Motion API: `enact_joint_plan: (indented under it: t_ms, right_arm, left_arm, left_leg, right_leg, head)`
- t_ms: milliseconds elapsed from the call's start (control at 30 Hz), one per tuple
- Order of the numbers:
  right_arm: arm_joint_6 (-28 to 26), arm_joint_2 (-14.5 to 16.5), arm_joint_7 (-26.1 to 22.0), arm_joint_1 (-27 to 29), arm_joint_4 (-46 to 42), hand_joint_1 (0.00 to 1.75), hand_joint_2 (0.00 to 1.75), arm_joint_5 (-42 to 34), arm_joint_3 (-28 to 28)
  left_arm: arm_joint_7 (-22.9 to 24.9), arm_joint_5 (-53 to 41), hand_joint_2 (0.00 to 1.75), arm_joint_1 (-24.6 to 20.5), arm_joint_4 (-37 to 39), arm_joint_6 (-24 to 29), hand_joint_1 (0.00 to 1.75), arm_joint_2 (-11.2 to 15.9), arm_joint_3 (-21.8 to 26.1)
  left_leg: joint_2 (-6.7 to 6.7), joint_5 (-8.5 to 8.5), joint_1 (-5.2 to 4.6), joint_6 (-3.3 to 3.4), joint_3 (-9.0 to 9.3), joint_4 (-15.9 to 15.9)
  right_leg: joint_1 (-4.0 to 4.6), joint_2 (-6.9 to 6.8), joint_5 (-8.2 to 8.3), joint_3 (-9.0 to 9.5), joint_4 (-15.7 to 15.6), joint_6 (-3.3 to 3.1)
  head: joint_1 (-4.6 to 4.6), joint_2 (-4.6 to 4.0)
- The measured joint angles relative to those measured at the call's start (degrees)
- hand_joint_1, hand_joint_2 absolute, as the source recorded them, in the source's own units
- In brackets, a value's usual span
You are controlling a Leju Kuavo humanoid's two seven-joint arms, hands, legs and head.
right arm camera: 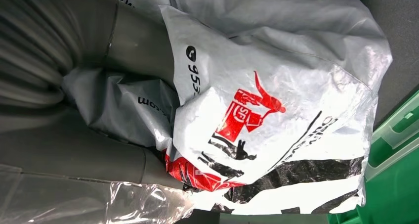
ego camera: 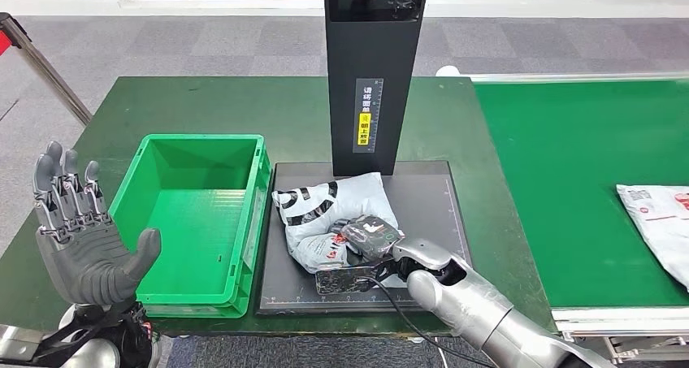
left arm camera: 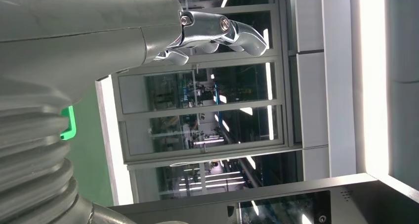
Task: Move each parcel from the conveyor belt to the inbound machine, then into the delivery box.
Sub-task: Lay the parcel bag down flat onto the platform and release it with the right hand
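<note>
A crumpled grey-white plastic parcel [ego camera: 321,205] with black and red print lies on the black platform [ego camera: 435,209] of the inbound machine. My right hand [ego camera: 372,238] lies on its near side and grips it; in the right wrist view the parcel [right arm camera: 276,85] is bunched around the grey thumb and fingers [right arm camera: 74,150]. The green delivery box [ego camera: 253,214] stands just left of the platform with nothing in it. My left hand [ego camera: 77,246] is raised left of the box, palm facing back toward me, fingers spread, holding nothing; the left wrist view shows that left hand [left arm camera: 74,36] against glass walls.
The machine's tall black column [ego camera: 372,75] rises behind the parcel. A second white parcel [ego camera: 660,218] lies on the green conveyor belt [ego camera: 569,157] at the right. A corner of the green box [right arm camera: 395,184] shows beside the held parcel. Dark green tabletop [ego camera: 203,108] surrounds box and machine.
</note>
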Motion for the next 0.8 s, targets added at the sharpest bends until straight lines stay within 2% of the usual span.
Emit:
enact_joint_plan:
  t_ms: [800]
  right_arm:
    - [0.0, 0.0, 0.0, -0.1, 0.3, 1.75, 1.75, 0.0, 0.1]
  left_arm:
    - [0.0, 0.0, 1.75, 0.0, 0.1, 0.0, 0.0, 0.0, 0.0]
  left_leg:
    - [-0.01, 0.01, 0.0, -0.01, 0.04, 0.0]
  right_leg:
    - [0.0, 0.0, 0.01, 0.05, 0.0, 0.0]
  head:
    - [-0.01, 0.0]
